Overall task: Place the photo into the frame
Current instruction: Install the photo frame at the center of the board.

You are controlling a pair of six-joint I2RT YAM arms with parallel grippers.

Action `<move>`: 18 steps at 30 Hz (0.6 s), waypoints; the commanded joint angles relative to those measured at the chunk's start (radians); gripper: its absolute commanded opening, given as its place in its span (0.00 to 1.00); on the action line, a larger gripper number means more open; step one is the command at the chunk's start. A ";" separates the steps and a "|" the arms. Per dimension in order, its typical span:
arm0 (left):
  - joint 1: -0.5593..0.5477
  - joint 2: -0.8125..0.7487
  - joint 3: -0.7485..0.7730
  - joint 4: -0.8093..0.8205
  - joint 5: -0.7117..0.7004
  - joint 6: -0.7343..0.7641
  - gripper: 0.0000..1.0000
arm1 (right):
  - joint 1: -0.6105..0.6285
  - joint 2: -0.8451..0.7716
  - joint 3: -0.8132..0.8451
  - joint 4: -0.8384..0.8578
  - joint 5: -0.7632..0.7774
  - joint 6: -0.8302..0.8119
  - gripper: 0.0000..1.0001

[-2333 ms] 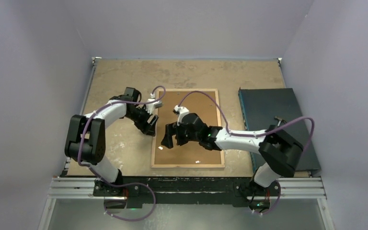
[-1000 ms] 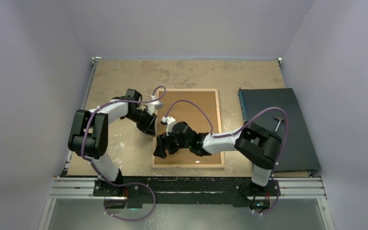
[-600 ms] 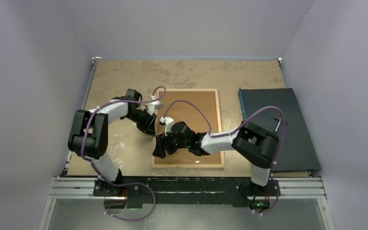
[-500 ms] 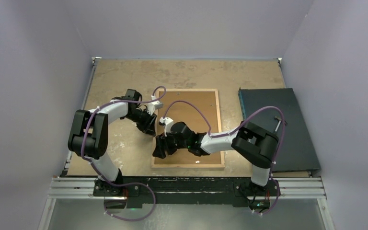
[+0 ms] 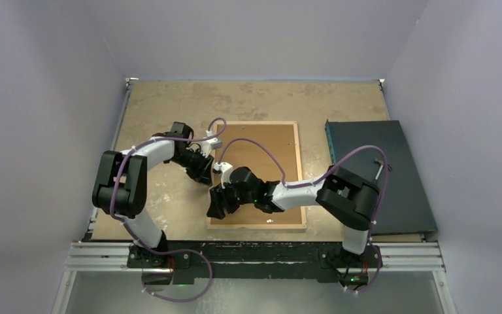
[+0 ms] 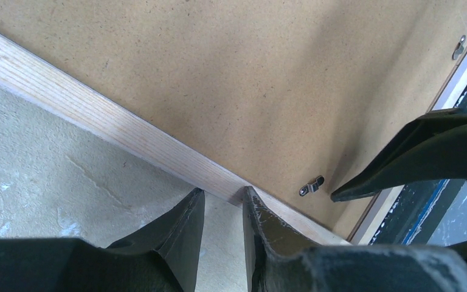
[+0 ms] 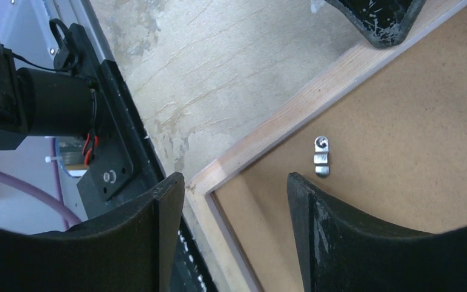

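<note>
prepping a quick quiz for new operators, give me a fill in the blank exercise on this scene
1. The frame lies flat on the table with a ____ backing board filling it.
2. In its wrist view, the open right gripper straddles a ____ of the frame.
3. Seen from above, the dark mat lies to the ____ of the frame.
4. Seen from above, the left gripper is at the frame's ____ rail.

Missing words: brown; corner; right; left
</note>
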 commanded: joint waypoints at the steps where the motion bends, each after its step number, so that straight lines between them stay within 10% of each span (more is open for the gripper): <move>1: 0.001 -0.012 -0.015 0.034 -0.047 0.035 0.26 | -0.011 -0.117 0.032 -0.072 0.020 -0.049 0.67; 18: 0.002 -0.030 -0.038 0.072 -0.065 0.000 0.20 | -0.045 -0.030 -0.023 0.041 0.007 -0.052 0.72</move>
